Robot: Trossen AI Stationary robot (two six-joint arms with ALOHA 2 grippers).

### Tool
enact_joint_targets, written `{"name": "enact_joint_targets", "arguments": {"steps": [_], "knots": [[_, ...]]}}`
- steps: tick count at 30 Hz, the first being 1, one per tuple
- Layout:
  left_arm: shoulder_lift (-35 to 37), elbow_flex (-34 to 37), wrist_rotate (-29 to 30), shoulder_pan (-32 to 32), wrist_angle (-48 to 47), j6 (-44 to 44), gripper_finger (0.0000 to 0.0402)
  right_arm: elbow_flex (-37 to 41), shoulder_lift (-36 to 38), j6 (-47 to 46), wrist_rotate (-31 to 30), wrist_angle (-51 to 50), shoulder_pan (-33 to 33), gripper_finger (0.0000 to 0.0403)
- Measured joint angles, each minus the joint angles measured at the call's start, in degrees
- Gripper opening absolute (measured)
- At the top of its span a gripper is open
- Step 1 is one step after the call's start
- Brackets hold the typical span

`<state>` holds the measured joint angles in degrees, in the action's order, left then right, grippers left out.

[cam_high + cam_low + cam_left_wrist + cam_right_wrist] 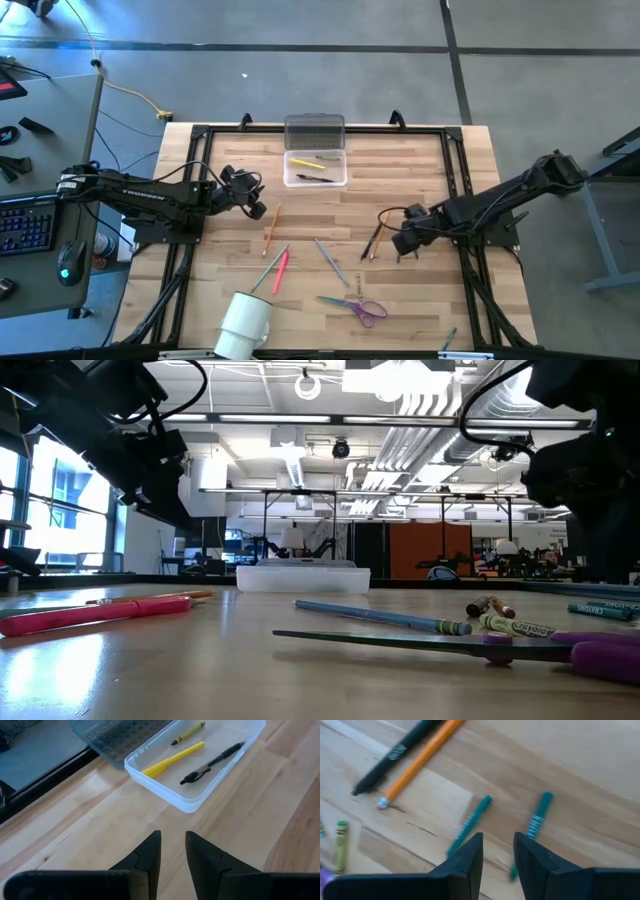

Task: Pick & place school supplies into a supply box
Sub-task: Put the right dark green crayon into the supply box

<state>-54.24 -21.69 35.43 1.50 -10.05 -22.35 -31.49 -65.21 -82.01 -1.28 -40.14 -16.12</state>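
Left hand point(172, 852): your fingers stand a narrow gap apart, holding nothing, poised above bare table point(420, 160) just short of the supply box point(316, 169).

Supply box: near the table's far edge, lid point(314, 132) folded back; it contains 1 yellow marker point(172, 759), 1 black pen point(212, 764), 1 yellow-green crayon point(188, 733).

Right hand point(497, 847): narrow gap, empty, above 2 teal crayons point(470, 825) on the right half of the table. An orange pencil point(420, 757) and another black pen point(395, 755) lie just beyond.

Loose stock, mid-table: pink pen point(281, 270), scissors point(355, 306), white cup point(245, 325) at the near edge.

Open room: bare wood between both hands.
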Motion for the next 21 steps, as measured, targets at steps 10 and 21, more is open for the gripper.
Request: {"name": "enact_joint_targets", "arguments": {"steps": [10,21], "knots": [[0.0,0.0,0.1,0.0,0.3,0.0,0.0124,-0.4,0.0,-2.6,-4.3,-5.8,-0.1,0.0094],[0.0,0.0,0.0,0.0,0.7,0.0,0.0124,4.0,0.0,-1.8,-3.2,-0.8,-0.1,0.0094]]}}
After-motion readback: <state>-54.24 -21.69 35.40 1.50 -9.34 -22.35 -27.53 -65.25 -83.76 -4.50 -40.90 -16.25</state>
